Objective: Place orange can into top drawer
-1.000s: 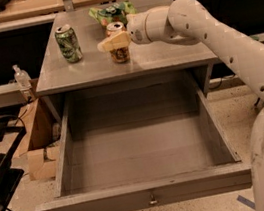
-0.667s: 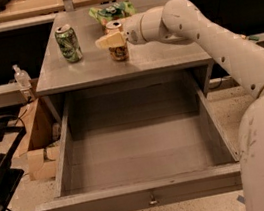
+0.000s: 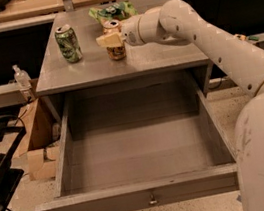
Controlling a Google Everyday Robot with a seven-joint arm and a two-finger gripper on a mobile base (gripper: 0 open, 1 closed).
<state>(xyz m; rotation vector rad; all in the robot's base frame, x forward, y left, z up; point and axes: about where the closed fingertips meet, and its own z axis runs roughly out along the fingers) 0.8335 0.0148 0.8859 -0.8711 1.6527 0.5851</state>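
Orange can (image 3: 117, 53) upright, long axis vertical, far on cabinet top (image 3: 164, 58) | arm stretched from right — gripper (image 3: 110, 40) at can, grip cannot tell | top drawer (image 3: 113, 202) open

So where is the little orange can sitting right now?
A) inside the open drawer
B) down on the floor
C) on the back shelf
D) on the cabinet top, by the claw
D: the orange can stands on the cabinet top with the claw right at it, above the open top drawer, not in it.
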